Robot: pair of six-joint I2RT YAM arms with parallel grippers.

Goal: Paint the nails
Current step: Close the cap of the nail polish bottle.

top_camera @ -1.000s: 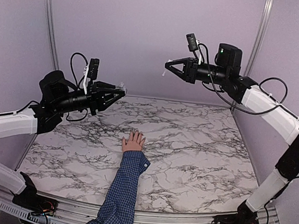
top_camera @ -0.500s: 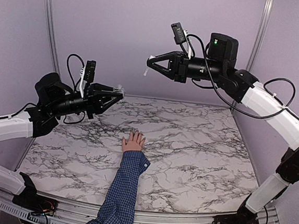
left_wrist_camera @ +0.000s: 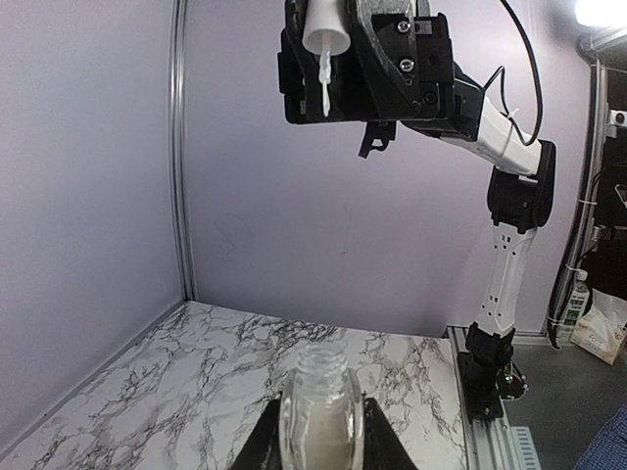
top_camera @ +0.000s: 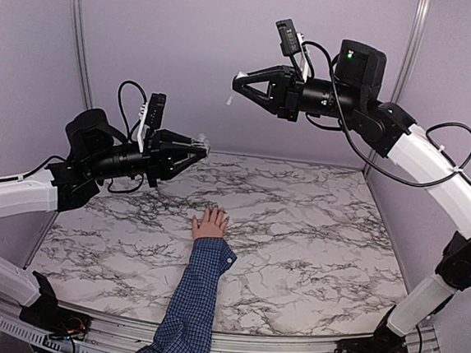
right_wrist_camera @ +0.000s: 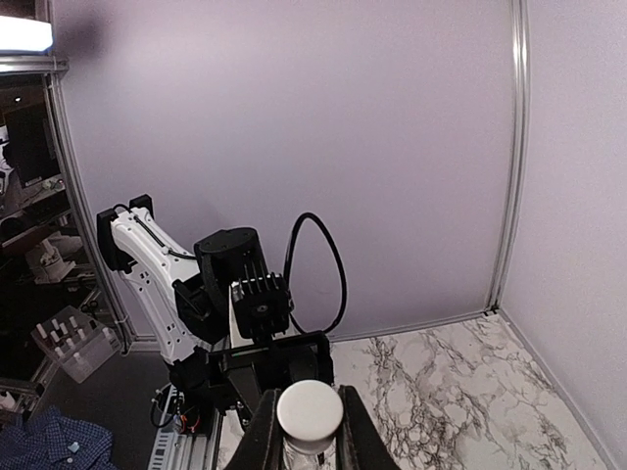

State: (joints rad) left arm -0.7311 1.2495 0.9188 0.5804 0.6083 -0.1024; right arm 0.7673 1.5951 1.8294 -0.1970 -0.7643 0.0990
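Left fingers [top_camera: 198, 146] clenched on a small open glass bottle [left_wrist_camera: 320, 421], neck up, held high above the surface [top_camera: 314, 225]. Right fingers [top_camera: 240, 81] grasp the white cap [left_wrist_camera: 323, 27], its thin brush [left_wrist_camera: 324, 83] hanging down from between them

Change over the last second: right fingers shifted a little to the left and rose a little; left fingers pushed the bottle slightly forward. Brush now sits above and beyond the bottle mouth, well apart from it

Nails [top_camera: 214, 212]: on the hand [top_camera: 210, 225] lying flat on the surface, blue checked sleeve [top_camera: 196, 293], well below both sets of fingers, nearer the left ones. Too small to tell whether any polish is on them

Reading: brush and bottle are being lined up, probably for a dip. No stroke can start until the brush comes down to the hand
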